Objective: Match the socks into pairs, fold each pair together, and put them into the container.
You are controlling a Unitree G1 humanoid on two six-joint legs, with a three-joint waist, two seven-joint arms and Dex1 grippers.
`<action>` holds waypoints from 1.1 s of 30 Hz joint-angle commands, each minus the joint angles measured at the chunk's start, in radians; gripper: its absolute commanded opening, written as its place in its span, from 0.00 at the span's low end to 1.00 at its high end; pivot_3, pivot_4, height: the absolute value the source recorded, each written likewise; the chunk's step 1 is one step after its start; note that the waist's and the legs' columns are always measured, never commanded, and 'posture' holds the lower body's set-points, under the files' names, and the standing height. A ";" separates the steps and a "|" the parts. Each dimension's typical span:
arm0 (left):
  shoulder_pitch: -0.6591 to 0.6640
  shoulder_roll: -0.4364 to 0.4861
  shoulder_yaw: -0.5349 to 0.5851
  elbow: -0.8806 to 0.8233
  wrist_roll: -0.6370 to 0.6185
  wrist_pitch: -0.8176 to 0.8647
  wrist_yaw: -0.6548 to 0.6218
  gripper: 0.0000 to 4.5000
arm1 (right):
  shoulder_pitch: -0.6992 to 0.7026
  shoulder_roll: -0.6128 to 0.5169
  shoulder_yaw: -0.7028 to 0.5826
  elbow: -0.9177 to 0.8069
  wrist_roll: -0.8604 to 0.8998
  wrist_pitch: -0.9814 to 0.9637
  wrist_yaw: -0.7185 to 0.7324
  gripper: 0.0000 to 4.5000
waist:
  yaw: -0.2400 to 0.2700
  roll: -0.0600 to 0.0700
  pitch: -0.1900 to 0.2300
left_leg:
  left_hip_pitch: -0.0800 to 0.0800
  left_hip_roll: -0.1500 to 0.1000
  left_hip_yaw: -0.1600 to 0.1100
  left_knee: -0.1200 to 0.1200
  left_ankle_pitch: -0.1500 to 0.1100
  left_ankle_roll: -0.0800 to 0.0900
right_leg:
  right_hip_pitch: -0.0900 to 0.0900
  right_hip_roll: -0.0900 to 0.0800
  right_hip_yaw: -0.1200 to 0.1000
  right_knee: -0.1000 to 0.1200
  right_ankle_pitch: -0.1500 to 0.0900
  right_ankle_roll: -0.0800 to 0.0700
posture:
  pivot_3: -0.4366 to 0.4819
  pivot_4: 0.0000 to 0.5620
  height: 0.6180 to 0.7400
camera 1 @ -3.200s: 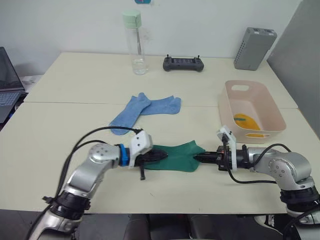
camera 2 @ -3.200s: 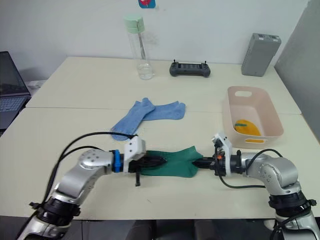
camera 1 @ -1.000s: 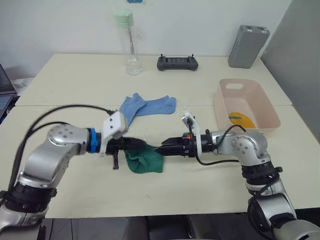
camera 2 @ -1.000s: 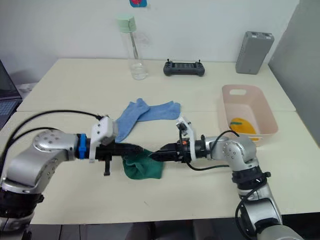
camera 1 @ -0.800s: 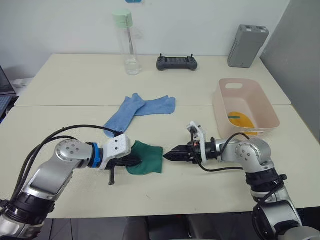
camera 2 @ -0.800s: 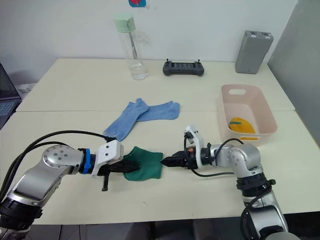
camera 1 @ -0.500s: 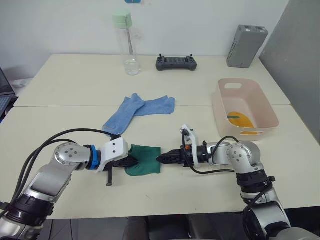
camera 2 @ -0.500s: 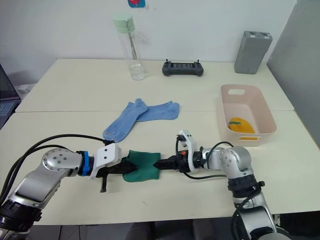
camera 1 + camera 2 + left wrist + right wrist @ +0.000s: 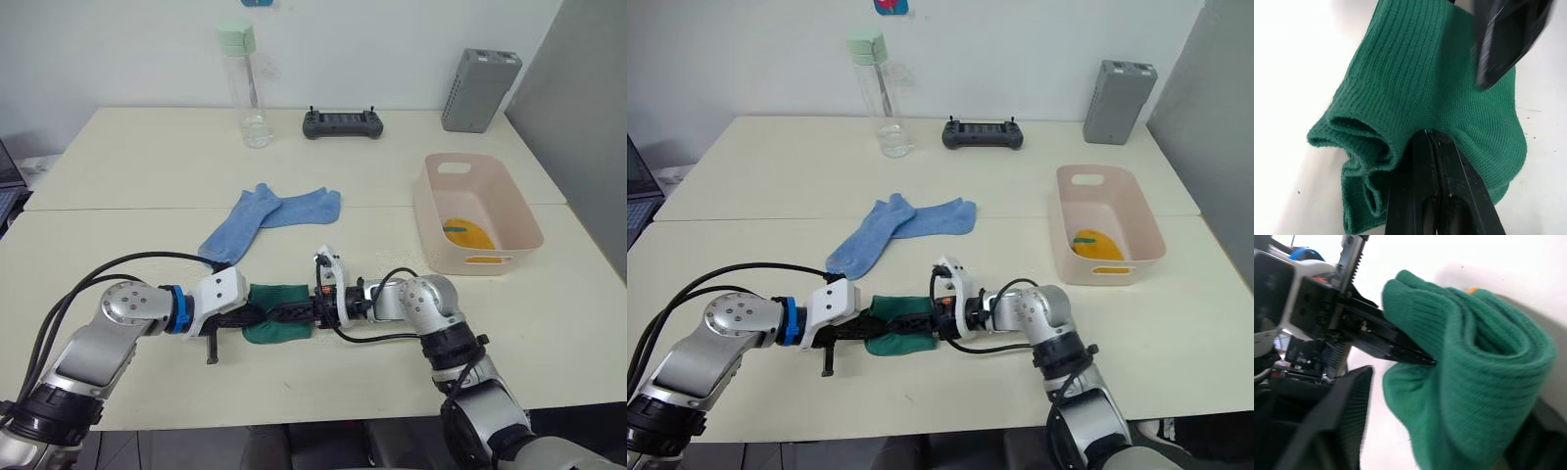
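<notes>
The dark green socks lie folded into a bundle on the near part of the table. My left gripper is shut on the bundle's left edge; its fingers pinch the fold. My right gripper reaches in from the right, open, with the bundle between its fingers and one finger still apart from the fabric. Two light blue socks lie overlapped behind. The pink container stands at the right with a yellow sock inside.
A clear bottle with a green cap, a black controller and a grey upright box stand along the far edge. Black cables loop from both wrists over the near table.
My right gripper has moved left until its fingers straddle the green bundle, and they have widened. The left gripper keeps its pinch in the same spot.
</notes>
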State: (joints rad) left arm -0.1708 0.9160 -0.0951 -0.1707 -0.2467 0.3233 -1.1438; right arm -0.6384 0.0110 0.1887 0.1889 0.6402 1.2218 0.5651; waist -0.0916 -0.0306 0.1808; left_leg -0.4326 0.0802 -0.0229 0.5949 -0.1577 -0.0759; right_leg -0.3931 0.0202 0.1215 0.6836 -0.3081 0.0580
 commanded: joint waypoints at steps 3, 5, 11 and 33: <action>0.007 0.001 0.043 -0.031 -0.020 0.012 0.011 0.00 | -0.001 -0.007 0.048 0.000 -0.030 -0.033 0.038 0.32 | 0.002 0.000 0.000 | -0.001 0.000 0.000 0.000 0.000 0.000 | 0.000 0.000 0.000 -0.001 0.000 0.000 | 0.48 0.27 1.00; 0.006 -0.001 0.050 -0.036 -0.028 0.020 0.011 0.00 | 0.006 -0.015 0.055 -0.009 -0.037 -0.038 0.047 0.16 | 0.002 0.000 0.000 | 0.000 0.000 0.000 -0.001 0.000 0.000 | 0.000 0.000 0.000 0.000 0.000 0.000 | 0.48 0.27 1.00; -0.050 -0.014 0.095 -0.065 -0.116 0.094 0.008 0.00 | 0.011 -0.052 0.014 -0.091 -0.021 -0.046 0.059 0.01 | 0.008 0.000 0.000 | 0.000 0.000 0.000 0.000 0.000 0.000 | 0.000 0.000 0.000 0.000 0.001 0.000 | 0.48 0.27 1.00; -0.626 -0.622 -0.011 -0.082 -0.312 0.339 0.438 1.00 | -0.134 -0.998 -0.301 -0.410 -0.185 -0.292 0.136 0.00 | 0.054 0.000 0.001 | -0.006 -0.005 0.001 0.002 0.000 0.000 | -0.001 -0.004 0.000 -0.003 0.003 -0.003 | 0.48 0.27 1.00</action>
State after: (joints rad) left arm -0.7876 0.3228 -0.0926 -0.2299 -0.5744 0.6944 -0.7515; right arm -0.7783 -0.9361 -0.1390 -0.2155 0.5259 1.0375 0.6504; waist -0.0380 -0.0303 0.1822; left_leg -0.4392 0.0754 -0.0218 0.5968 -0.1577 -0.0757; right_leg -0.3941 0.0161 0.1213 0.6799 -0.3054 0.0552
